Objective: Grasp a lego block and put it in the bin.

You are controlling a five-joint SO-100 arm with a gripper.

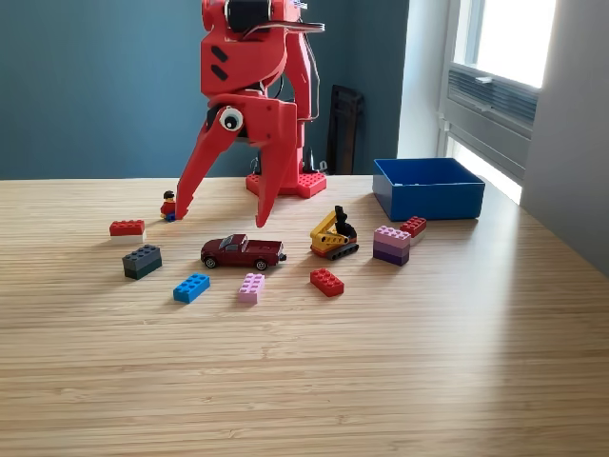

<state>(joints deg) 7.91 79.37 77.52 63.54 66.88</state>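
Pale wooden tabletop (pixel 304 381) before a dark teal wall, with a bright window at 2 o'clock of the exterior view. A red arm is seen reaching down from 12 o'clock; its gripper (pixel 221 217) is spread wide, one long finger ending well above the table in line with a small figure (pixel 168 205), the other ending in the air, higher than a dark red toy truck (pixel 243 252). Nothing is held between the fingers. The wide spread is judged to suit an approach, since the gap is far greater than any brick here.

Bricks are scattered in a loose arc below the gripper: a red brick (pixel 127 228) at 9 o'clock of the truck, a dark grey brick (pixel 142 261) at 8 o'clock, a blue brick (pixel 191 288) at 7 o'clock, a pink brick (pixel 251 288) at 6 o'clock, and a second red brick (pixel 326 282) at 4 o'clock. A yellow toy digger (pixel 334 236) and a stacked purple block (pixel 391 245) lie at 3 o'clock.

The bin (pixel 428 188) is set at 2 o'clock, well apart from the gripper. No brick can be seen in it, though its floor is largely hidden by the near wall.
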